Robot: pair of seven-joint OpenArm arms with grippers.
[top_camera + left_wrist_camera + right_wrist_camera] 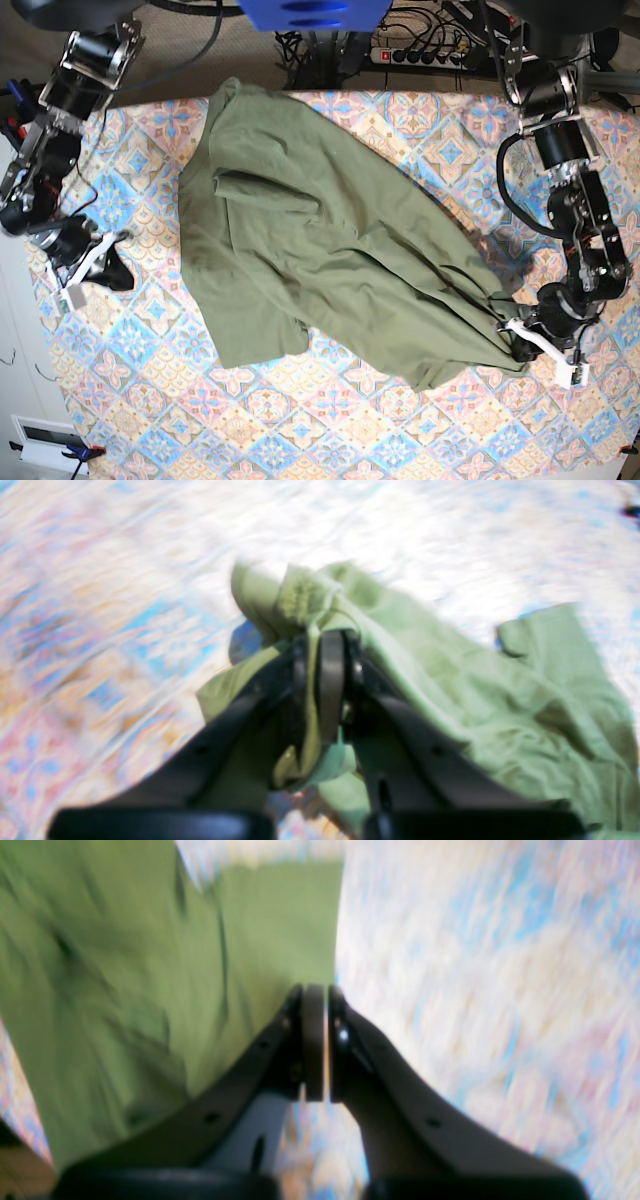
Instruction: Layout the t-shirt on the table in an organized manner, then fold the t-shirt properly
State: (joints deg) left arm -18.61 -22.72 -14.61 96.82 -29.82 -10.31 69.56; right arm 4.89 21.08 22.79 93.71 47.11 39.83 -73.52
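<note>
The left gripper (512, 338) sits at the base view's lower right with its jaws pressed together on a bunched fold of the t-shirt (310, 250); the left wrist view shows green cloth caught between the 2 pads of that left gripper (320, 680), a puckered edge rising just past the tips. From that pinch the garment runs away toward the far left corner of the table (150, 400), so its long axis lies on a diagonal, from the gathered, narrow end at the pincer to the broad end near the far edge. The left arm is plainly the nearer one, already touching the cloth. The right gripper (100, 262) is on the opposite side, apart from the shirt's near-left edge, jaws pressed together; the right wrist view shows the right gripper (315, 1040) with only a thin sliver of gap and nothing visibly in it, the t-shirt (125, 990) lying to one side of it. The shirt is wrinkled, with a flap folded over near its upper middle. My judgement: any spreading pull should run along that diagonal. Nothing else lies on the tabletop; cables and a power strip (420, 55) lie beyond the far edge.
</note>
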